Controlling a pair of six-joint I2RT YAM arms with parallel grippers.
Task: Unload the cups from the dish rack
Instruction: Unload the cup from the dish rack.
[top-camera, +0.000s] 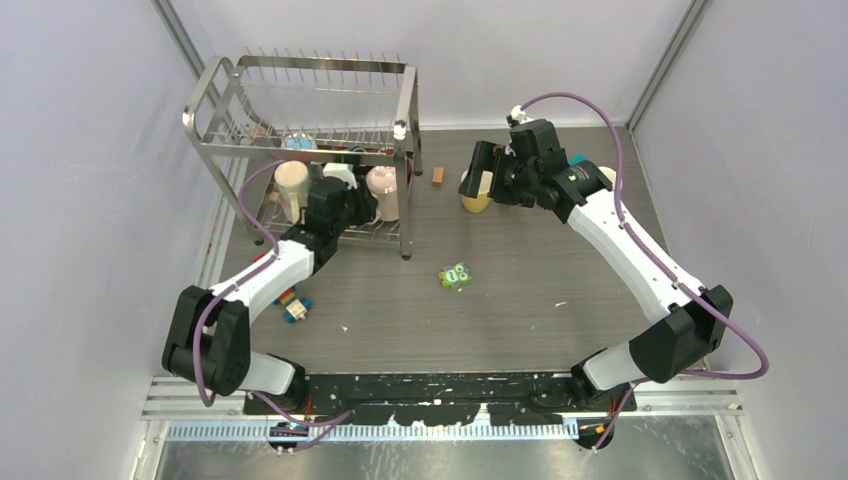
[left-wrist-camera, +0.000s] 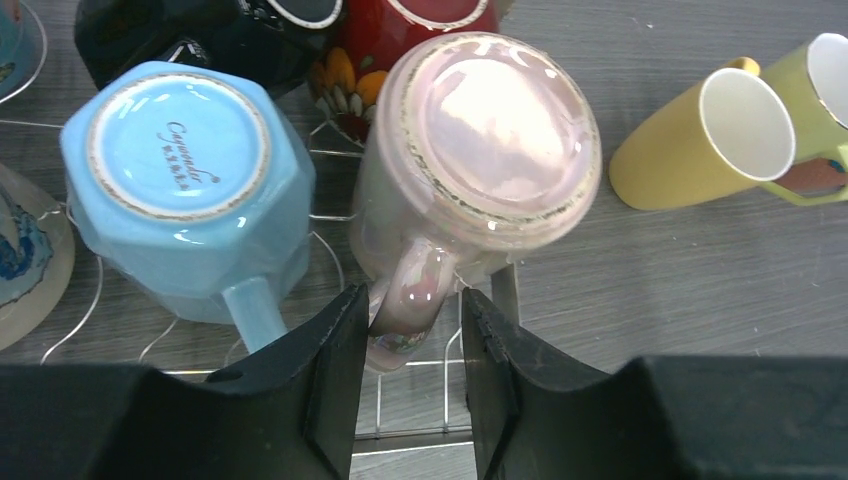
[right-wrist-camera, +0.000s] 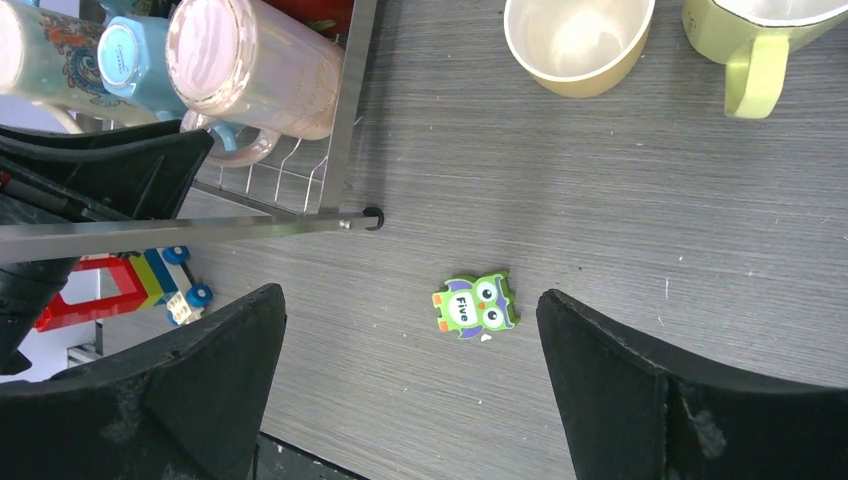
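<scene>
Left gripper (left-wrist-camera: 413, 302) straddles the handle (left-wrist-camera: 408, 285) of the pink mug (left-wrist-camera: 490, 130), jaws set barely wider than the handle. One finger (left-wrist-camera: 335, 380) looks to be touching; a firm clamp can't be confirmed from this angle. The mug sits upside down on the lower wires of the dish rack (top-camera: 400, 115), at its right end, with the light-blue mug (left-wrist-camera: 180, 160) just beside it.

Step in hand: grabbing the pink mug. The next move needs a full clamp on the handle, a lift clear of wires and the blue neighbour, then out to the table (left-wrist-camera: 680, 290) near the yellow cup (left-wrist-camera: 700, 140) and lime mug (left-wrist-camera: 815, 80).

Right gripper (right-wrist-camera: 408, 300) hangs wide open, empty, over the table.
</scene>
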